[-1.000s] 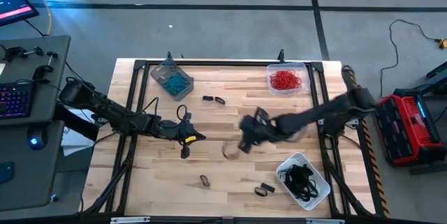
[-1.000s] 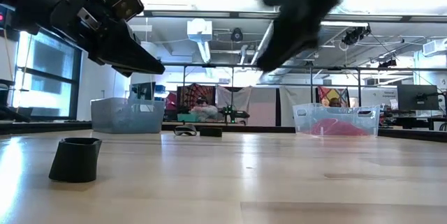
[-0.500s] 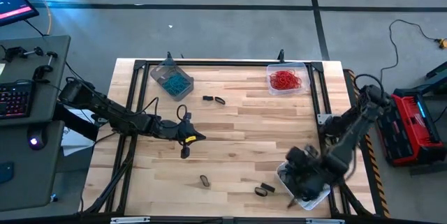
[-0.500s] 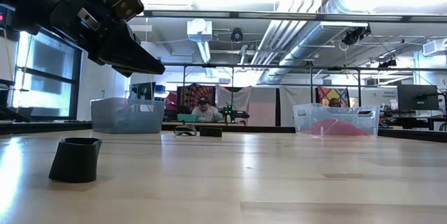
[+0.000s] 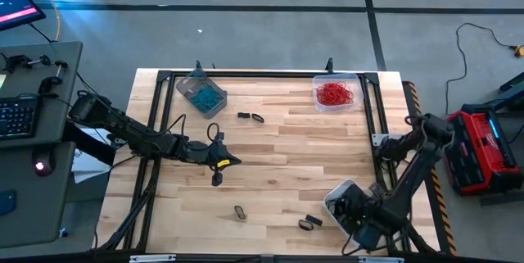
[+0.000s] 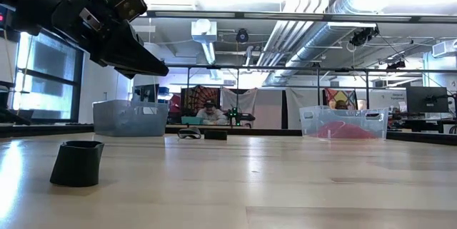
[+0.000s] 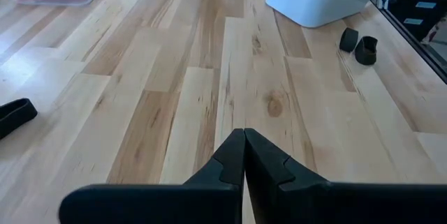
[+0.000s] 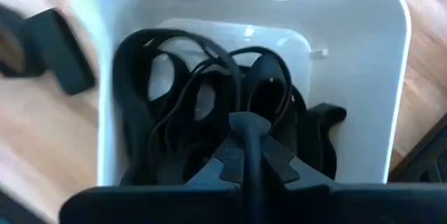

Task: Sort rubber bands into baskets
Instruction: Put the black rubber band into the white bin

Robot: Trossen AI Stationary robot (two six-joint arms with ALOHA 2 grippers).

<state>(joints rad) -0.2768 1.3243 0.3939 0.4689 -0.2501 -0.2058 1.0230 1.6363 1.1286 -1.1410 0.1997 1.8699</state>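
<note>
Over table's whitish basket [image 5: 334, 196] hangs right hand [image 8: 244, 128], fingers together, above black bands [image 8: 174, 98].

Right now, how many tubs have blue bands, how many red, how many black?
Grey-tinted plastic tub with teal-blue rubber bands: 1
Clear plastic tub with red rubber bands: 1
Whitish plastic tub with black rubber bands: 1
Total: 3 tubs

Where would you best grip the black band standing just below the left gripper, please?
Probably from straight above, pinching one side wall. In the low view the black band stands upright as an open loop on the table, so its top rim is free. The shut left gripper would need to open first.
</note>
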